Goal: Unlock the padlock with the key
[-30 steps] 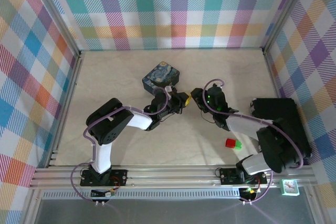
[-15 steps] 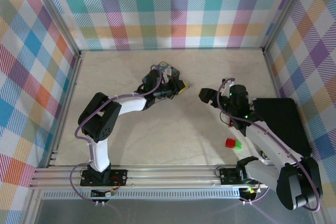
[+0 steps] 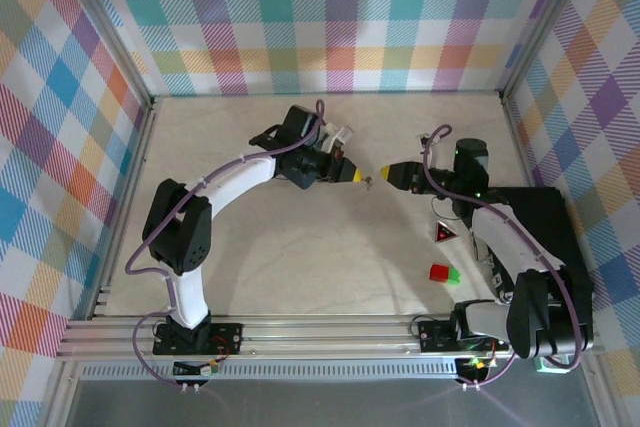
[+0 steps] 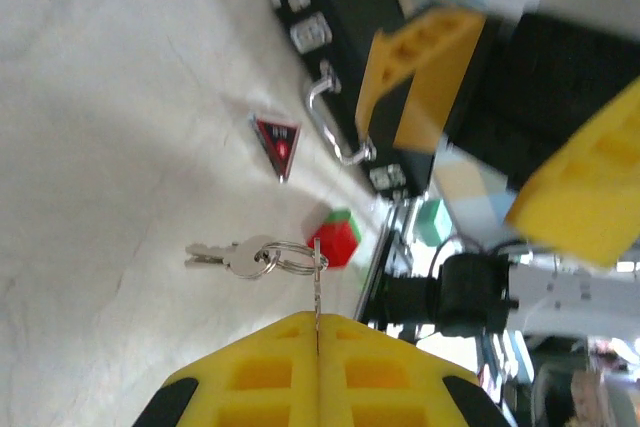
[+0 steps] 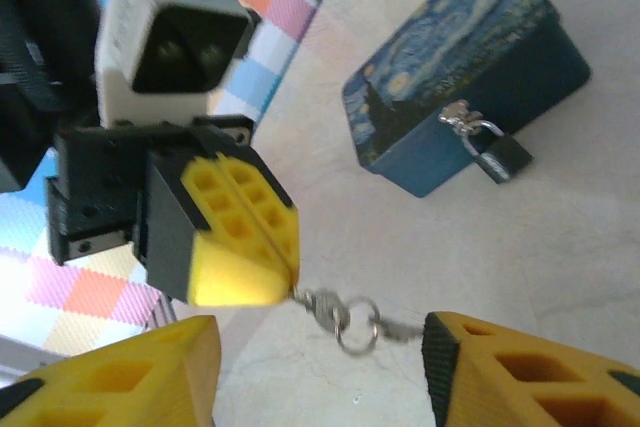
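Left hand [image 4: 317, 322] is pinched fully shut on the key [image 4: 240, 257]. It has the bunch by one end, which shows edge-on as a thin sliver of metal between the yellow fingertips, and the ring and the other keys hang out past the tips.

Right hand [image 5: 322, 342] faces it from the opposite side with its jaws standing apart, one yellow finger on either side of the dangling ring. The loose end of the bunch comes very close to one of those fingers, but I honestly can't tell if it touches. That hand isn't gripping anything.

From overhead the two hands meet tip to tip around the middle of the surface [image 3: 300, 247], with the key in the little gap between them.

Moving outward, the padlock [image 5: 497, 155] hangs by its thin shackle from the hasp on the front of the blue starry-night tin [image 5: 450, 97], and the shackle looks closed. The tin sits flat on the surface. In the right wrist view it's just beyond the left hand — near the key, but clearly apart from it.

Over on the right arm's side there's a small red triangle [image 3: 444, 233] lying on the surface. The red and green blocks [image 3: 440, 273] sit together a bit nearer the arm bases. A black case [image 3: 540, 217] with a silvery handle runs along the right edge.
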You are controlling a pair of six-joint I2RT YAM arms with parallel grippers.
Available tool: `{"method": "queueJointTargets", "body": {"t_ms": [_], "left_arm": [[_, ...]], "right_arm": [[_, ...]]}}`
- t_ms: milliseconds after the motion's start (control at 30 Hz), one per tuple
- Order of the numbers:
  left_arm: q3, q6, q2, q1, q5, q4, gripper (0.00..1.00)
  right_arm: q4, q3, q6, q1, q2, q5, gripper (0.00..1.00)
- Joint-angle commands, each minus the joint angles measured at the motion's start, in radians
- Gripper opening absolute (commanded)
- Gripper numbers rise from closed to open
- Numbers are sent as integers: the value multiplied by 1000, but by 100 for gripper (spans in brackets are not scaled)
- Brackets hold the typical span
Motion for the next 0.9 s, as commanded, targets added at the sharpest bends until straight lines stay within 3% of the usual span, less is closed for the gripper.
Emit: {"method": "queueJointTargets", "body": {"t_ms": [0,300,467,867], "left_arm": [[28,209,-30,8,80,-224,0],[17,244,-70,8,113,-220,0],[-14,208,-88,8,126,-154,0],[-16,211,-86,7,127,-166,0]], "right_arm": [[121,18,37,-3,39,-164,50],[143,-28,19,78,70,-188,43],[214,-64,64,82,102,-207,40],[275,-85,119,112,78,-211,33]]}}
